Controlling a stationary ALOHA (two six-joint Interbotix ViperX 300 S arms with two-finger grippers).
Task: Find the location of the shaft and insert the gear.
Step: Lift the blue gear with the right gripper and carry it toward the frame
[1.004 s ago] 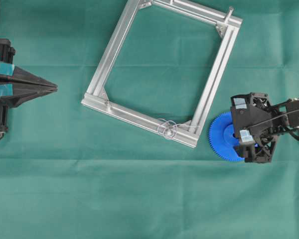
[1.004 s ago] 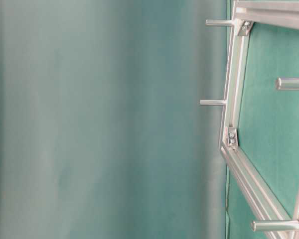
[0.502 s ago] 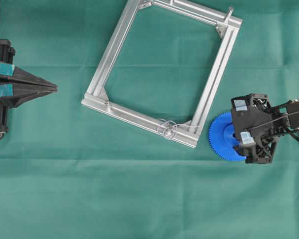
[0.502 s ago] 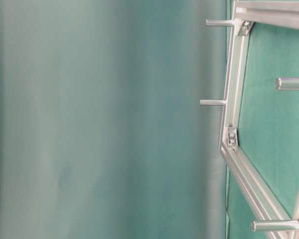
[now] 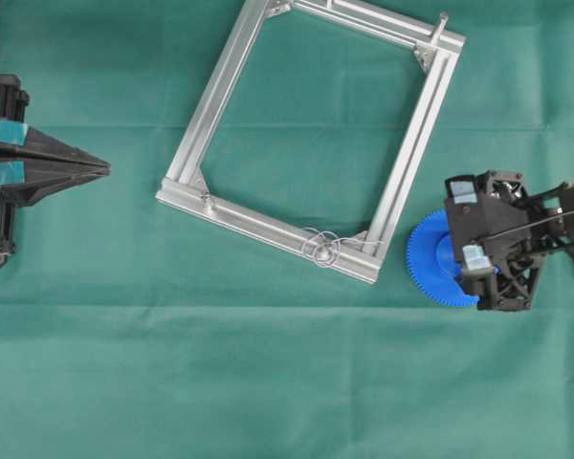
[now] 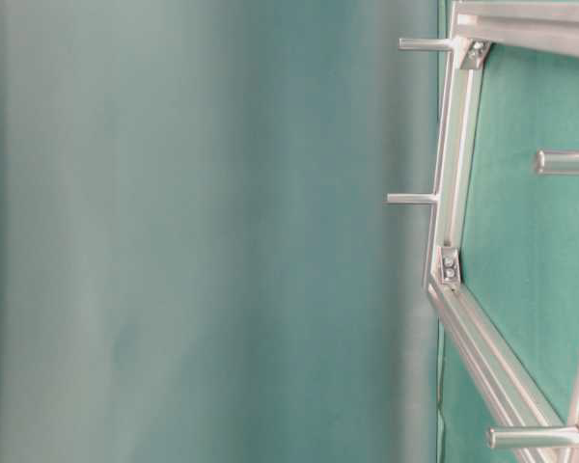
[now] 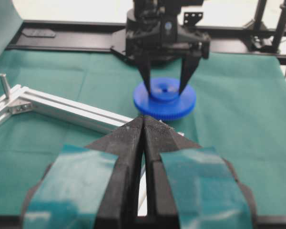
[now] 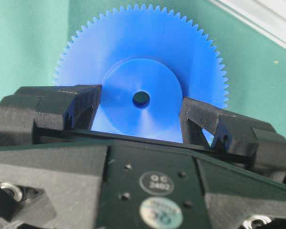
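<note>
The blue toothed gear (image 5: 429,258) is right of the frame's near right corner. My right gripper (image 5: 459,251) is shut on its raised hub. The right wrist view shows the hub (image 8: 140,112) pinched between both fingers (image 8: 88,102), with the gear's centre hole clear. From the left wrist view, the gear (image 7: 164,104) hangs level under the right gripper (image 7: 165,89). The shaft (image 5: 320,247) shows as a tiny shiny circle with wire glints on the frame's near rail, left of the gear. My left gripper (image 5: 103,169) rests shut and empty at the far left; its tips (image 7: 144,121) touch.
A square aluminium frame (image 5: 220,96) lies tilted on the green cloth. A longer grey peg (image 5: 441,23) stands at its far right corner. The table-level view shows the frame (image 6: 451,193) turned sideways with several pegs (image 6: 412,199) sticking out.
My right gripper has narrowed onto the gear's hub, and gripper and gear have risen slightly. The left arm has not moved.
</note>
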